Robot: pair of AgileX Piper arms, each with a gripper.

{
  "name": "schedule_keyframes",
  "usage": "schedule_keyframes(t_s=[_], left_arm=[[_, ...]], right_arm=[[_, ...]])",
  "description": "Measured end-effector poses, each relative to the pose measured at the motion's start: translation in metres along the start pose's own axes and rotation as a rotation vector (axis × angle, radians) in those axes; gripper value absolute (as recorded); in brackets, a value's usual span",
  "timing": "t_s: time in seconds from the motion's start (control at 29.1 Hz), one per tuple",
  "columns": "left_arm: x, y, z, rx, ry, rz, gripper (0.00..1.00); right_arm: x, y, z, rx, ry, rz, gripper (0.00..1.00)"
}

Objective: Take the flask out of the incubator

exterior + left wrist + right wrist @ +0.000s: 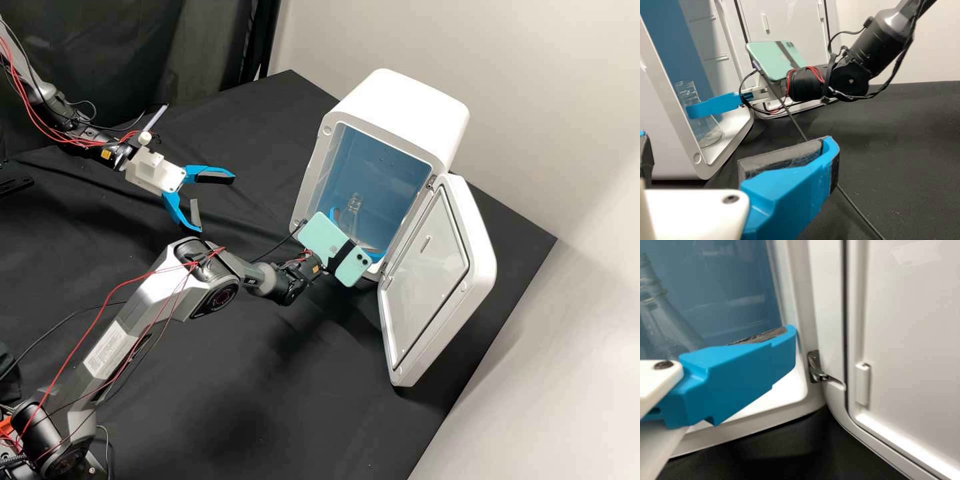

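Right gripper (714,106): inside the mouth of the incubator (400,107), low over its floor and just beside the flask (704,133). We cannot tell whether it is open or closed, or whether it touches the glass. We judge the low, level entry is meant to meet the flask on its side, not from above, since the chamber roof leaves no room overhead.

Flask: clear, conical, upright on the incubator floor, towards the near edge of the blue-lined chamber. Not out yet.

Mint-green phone (330,243): strapped to the right wrist, rear lenses facing away from the chamber. It blocks the gripper in the high view.

Door (433,280): swung wide on its hinge, standing clear of the right arm. We judge this leaves a straight path for pulling the flask out.

Left gripper (213,200): open, holding nothing, hovering above the table (267,400) well apart from the incubator. Parked aside, we judge, so the opening stays free.

Incubator: white, on the black-draped table near its far edge.
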Motion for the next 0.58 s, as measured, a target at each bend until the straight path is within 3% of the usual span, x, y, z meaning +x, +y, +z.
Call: schedule_keyframes(t_s=[0.17, 0.24, 0.58], left_arm=[[0.000, 0.0000, 0.000, 0.000, 0.000, 0.000, 1.00], [0.000, 0.0000, 0.000, 0.000, 0.000, 0.000, 1.00], [0.000, 0.0001, -0.001, -0.001, 0.004, 0.000, 1.00]], right_arm=[[0.006, -0.007, -0.005, -0.026, 0.009, -0.030, 1.00], [0.007, -0.009, -0.006, -0.030, 0.002, -0.040, 1.00], [0.011, -0.020, -0.021, -0.054, 0.028, -0.075, 1.00]])
